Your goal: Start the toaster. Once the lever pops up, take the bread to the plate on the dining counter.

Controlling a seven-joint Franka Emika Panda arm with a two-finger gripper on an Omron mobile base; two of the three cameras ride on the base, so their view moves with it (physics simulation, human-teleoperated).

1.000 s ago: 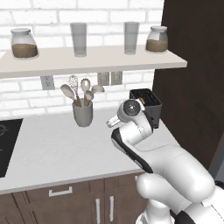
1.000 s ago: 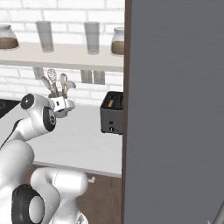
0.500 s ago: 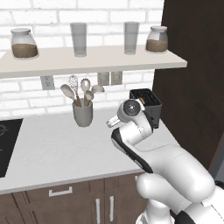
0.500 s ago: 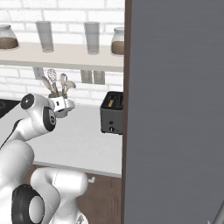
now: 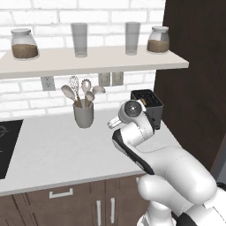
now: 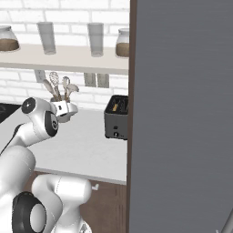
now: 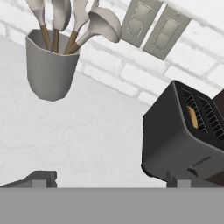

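The toaster [image 5: 148, 106] is a small, boxy black appliance with two long open slots in its top and small knobs low on its front face, seen best in the right base view [image 6: 116, 117]. In the hand view [image 7: 186, 140] its shell is matte dark grey-black, with a short lever sitting low on one narrow end. A tan-brown slice of bread [image 7: 192, 117] sits down inside the nearer slot, only its top edge showing; in the right base view the bread [image 6: 116, 107] is a small pale patch in a slot.

The toaster stands upright on the white surface [image 5: 53, 150] near its back right corner, close to the brick wall and right beside the tall dark cabinet panel [image 5: 194, 79]. Its long axis, and the slots with it, run from the wall toward the front edge of the surface, with the knobbed face turned to the front edge.

Along the back edge, to the left and well apart, stands a grey utensil cup [image 5: 83, 115] holding spoons and a whisk.

The end effector [image 7: 111, 179] hovers above the surface between the cup and the toaster, its fingers spread wide with nothing between them, touching nothing.
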